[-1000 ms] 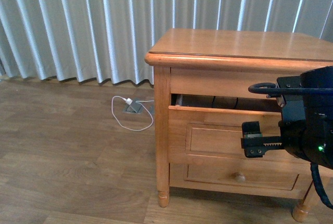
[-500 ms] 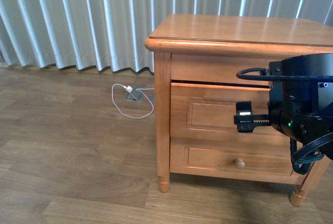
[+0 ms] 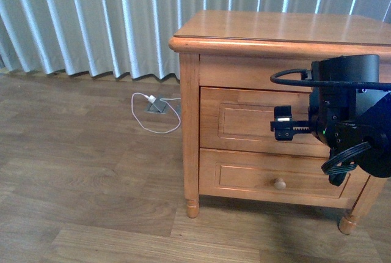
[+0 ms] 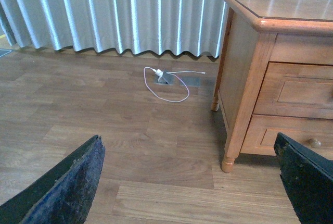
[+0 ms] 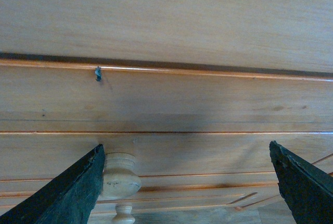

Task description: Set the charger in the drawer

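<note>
The charger is out of view in every frame. The drawer [image 3: 241,122], the upper one of the light-brown cabinet, stands shut with its front flush; it also shows in the left wrist view as the drawer [image 4: 302,91]. My right gripper [image 3: 282,130] is open, right in front of the drawer front. Close up, the right gripper [image 5: 186,148] faces the drawer panel [image 5: 182,104] with nothing between its fingers, and the round knob [image 5: 118,177] sits beside one fingertip. My left gripper [image 4: 187,140] hangs open and empty over the wood floor, left of the cabinet.
A white plug with a looping white cable [image 3: 151,99] lies on the floor by a grey floor socket [image 3: 157,107], near the curtain [image 3: 91,18]. The lower drawer [image 3: 269,180] with its knob [image 3: 280,184] is shut. The cabinet top [image 3: 287,27] is bare.
The drawer stood partly open a second ago and is now shut. My right gripper moved in toward the cabinet with it and sits higher in the front view.
</note>
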